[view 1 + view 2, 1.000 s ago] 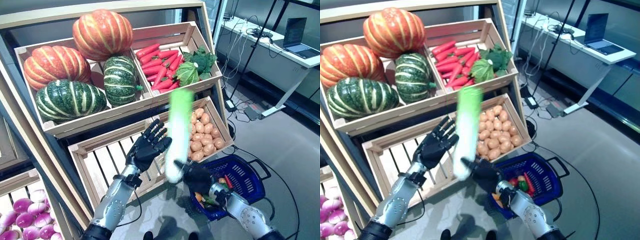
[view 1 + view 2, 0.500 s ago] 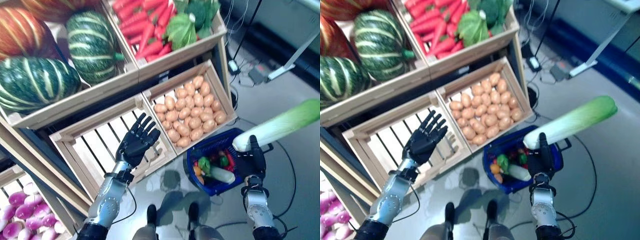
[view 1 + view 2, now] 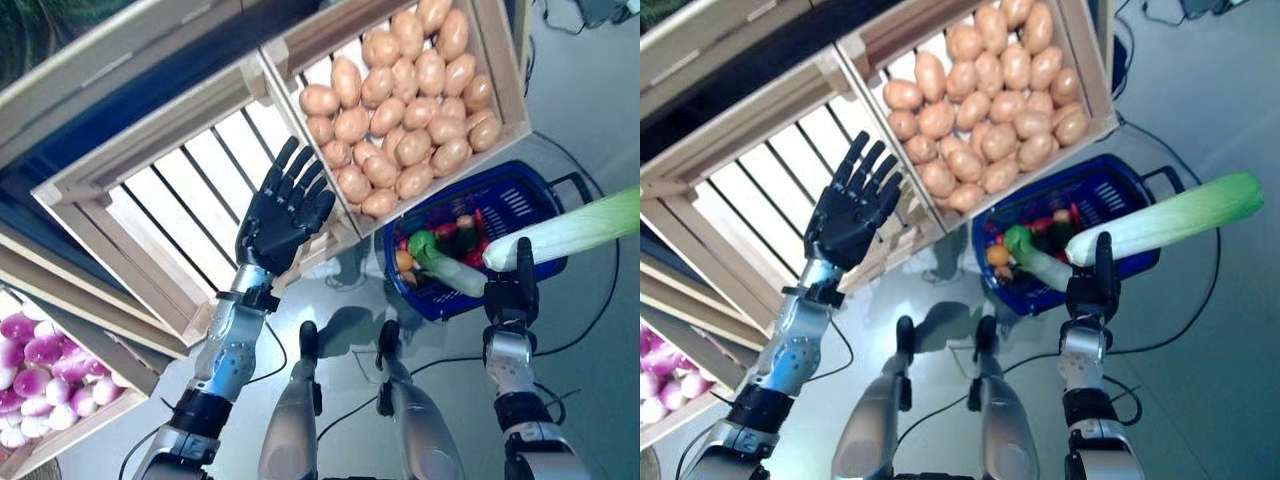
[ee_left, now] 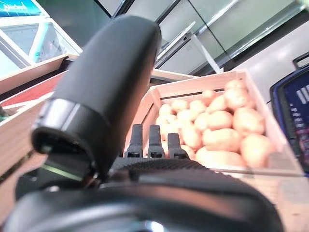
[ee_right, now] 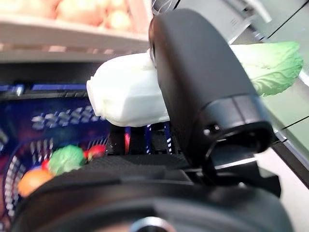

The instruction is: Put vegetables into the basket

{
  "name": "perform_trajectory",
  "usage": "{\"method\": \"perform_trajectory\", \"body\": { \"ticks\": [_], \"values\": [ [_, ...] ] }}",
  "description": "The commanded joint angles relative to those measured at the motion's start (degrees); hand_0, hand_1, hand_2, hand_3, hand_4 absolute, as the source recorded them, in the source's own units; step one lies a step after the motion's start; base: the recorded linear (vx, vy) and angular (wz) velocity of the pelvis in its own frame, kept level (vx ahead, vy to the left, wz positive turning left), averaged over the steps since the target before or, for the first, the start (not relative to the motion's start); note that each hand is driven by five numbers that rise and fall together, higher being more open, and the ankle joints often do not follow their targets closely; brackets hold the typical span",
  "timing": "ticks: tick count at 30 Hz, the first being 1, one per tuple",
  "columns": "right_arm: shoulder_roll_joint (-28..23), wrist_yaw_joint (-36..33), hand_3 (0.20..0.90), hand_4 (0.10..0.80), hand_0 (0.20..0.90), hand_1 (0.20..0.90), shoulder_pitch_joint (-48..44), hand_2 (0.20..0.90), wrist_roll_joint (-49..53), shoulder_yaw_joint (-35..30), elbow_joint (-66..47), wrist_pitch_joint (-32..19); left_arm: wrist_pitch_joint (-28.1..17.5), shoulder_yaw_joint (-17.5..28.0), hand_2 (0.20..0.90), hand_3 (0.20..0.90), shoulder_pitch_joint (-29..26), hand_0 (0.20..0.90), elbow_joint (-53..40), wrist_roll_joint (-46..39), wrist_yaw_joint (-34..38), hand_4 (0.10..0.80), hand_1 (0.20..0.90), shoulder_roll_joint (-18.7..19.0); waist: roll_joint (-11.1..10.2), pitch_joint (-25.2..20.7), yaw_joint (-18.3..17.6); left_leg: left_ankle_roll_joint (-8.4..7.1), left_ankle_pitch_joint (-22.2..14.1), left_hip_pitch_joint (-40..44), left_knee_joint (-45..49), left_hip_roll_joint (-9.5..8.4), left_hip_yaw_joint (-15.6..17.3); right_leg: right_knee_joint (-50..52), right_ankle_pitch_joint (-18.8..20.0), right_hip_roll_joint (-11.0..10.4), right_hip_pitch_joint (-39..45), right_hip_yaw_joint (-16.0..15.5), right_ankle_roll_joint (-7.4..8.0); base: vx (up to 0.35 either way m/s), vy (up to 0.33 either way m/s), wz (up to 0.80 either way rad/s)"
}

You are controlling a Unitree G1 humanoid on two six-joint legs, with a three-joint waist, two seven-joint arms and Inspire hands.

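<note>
Right hand (image 3: 511,292), lower right of frame, clenched round white base of napa cabbage (image 3: 570,229), held level over blue basket (image 3: 520,190). Left hand (image 3: 280,214), centre, fingers spread, held nothing, before empty slatted crate (image 3: 150,220). Right wrist view showed thumb pressed across napa cabbage.

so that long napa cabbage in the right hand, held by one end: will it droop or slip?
Probably stiff: the napa cabbage juts out straight from the right hand, with no visible sag. Its smooth white base may twist or slip, since the hand grips only that end. Likely light for its size.
</note>
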Motion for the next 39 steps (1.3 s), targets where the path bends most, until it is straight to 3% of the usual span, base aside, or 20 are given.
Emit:
{"method": "perform_trajectory", "body": {
  "ticks": [1,5,11,20,27,32,35,37,38,39],
  "values": [
    [-7.8,-0.5,0.3,0.4,0.3,0.3,-2.5,0.3,-3.1,-0.7,-5.0,-5.1,-6.3,1.1,0.9,0.9,-3.7,0.9,-9.4,0.0,-5.1,0.8,0.9,2.4,0.5,0.1,0.8,-2.07,-1.9,-9.2,8.4,-1.58,-1.8,12.7,-6.6,-3.4,-4.2,-1.0,1.86,-0.074,-0.035,0.07],
    [-10.6,3.0,0.3,0.4,0.3,0.3,-4.6,0.3,-3.4,-0.3,-2.0,-1.7,-4.6,1.3,0.9,0.9,-4.1,0.9,-11.7,-1.2,-6.9,0.8,0.9,2.6,1.0,0.1,1.8,-1.91,-3.4,-15.6,13.5,-2.76,-2.6,18.4,-7.9,-5.4,-10.7,-1.0,2.19,-0.033,-0.043,0.17],
    [-15.5,4.6,0.3,0.4,0.3,0.3,-8.4,0.3,-5.2,0.4,0.5,7.1,-6.4,2.0,0.9,0.9,-5.4,0.9,-12.6,1.9,-6.6,0.8,0.9,5.2,1.3,0.1,2.9,-0.73,-4.1,-22.7,17.4,-3.98,-3.8,24.4,-8.3,-7.4,-20.1,0.3,2.44,-0.018,-0.015,0.18],
    [-18.9,1.2,0.3,0.4,0.3,0.3,-12.1,0.3,-9.5,0.8,3.6,16.0,-7.4,5.7,0.9,0.9,-7.2,0.9,-13.8,3.9,-3.0,0.8,0.9,9.1,2.3,0.1,3.7,0.22,-5.4,-30.9,23.7,-5.29,-5.5,31.4,-8.8,-7.4,-29.3,2.7,2.05,0.021,-0.005,0.06],
    [-21.0,-6.2,0.3,0.4,0.3,0.3,-14.1,0.3,-12.8,1.4,4.1,20.8,-7.3,7.7,0.9,0.9,-7.0,0.9,-14.8,3.7,-1.5,0.8,0.9,10.5,2.4,0.1,4.1,0.1,-5.4,-35.9,26.4,-5.71,-6.3,34.6,-8.6,-7.0,-34.2,3.7,1.95,0.033,-0.019,0.0],
    [-21.1,-12.0,0.3,0.4,0.3,0.3,-16.9,0.3,-10.0,1.3,4.9,23.5,-7.6,7.7,0.9,0.9,-7.8,0.9,-15.4,3.2,-0.8,0.8,0.9,10.6,2.6,0.1,4.6,0.37,-5.3,-38.1,27.2,-6.16,-6.9,36.4,-8.5,-6.8,-36.6,4.0,2.04,0.005,-0.006,0.0],
    [-20.2,-11.5,0.3,0.4,0.3,0.3,-18.3,0.3,-5.2,1.2,4.5,24.6,-7.9,7.6,0.9,0.9,-7.8,0.9,-16.3,2.4,-1.5,0.8,0.9,10.2,3.0,0.1,4.9,0.49,-5.4,-39.6,28.1,-6.69,-7.0,37.7,-8.6,-6.7,-38.0,4.0,2.06,0.001,-0.013,0.06],
    [-19.1,-12.8,0.458,0.505,0.458,0.458,-18.8,0.458,-3.7,1.4,4.2,24.1,-7.7,7.1,0.9,0.9,-8.2,0.9,-16.6,3.2,-0.6,0.8,0.9,9.5,3.2,0.1,5.0,0.51,-5.4,-40.5,28.6,-6.91,-7.2,38.5,-8.7,-6.6,-39.1,4.3,2.01,-0.014,0.007,0.05],
    [-18.9,-13.0,0.9,0.8,0.9,0.9,-18.9,0.9,-3.3,1.1,4.2,24.5,-7.4,7.3,0.9,0.9,-8.2,0.9,-16.7,3.5,-0.4,0.8,0.9,9.4,3.2,0.1,5.0,0.6,-5.6,-40.6,28.9,-6.85,-7.1,38.9,-8.9,-6.7,-39.4,4.3,2.01,0.0,0.0,0.0],
    [-18.7,-13.2,0.9,0.8,0.9,0.9,-18.9,0.9,-3.1,1.1,4.5,24.6,-7.5,7.1,0.9,0.9,-8.3,0.9,-16.5,3.8,0.0,0.8,0.9,9.4,3.2,0.1,4.9,0.59,-5.8,-40.9,29.2,-6.9,-7.1,39.2,-8.9,-6.7,-39.7,4.3,2.04,0.0,0.0,0.0]
  ]
}}
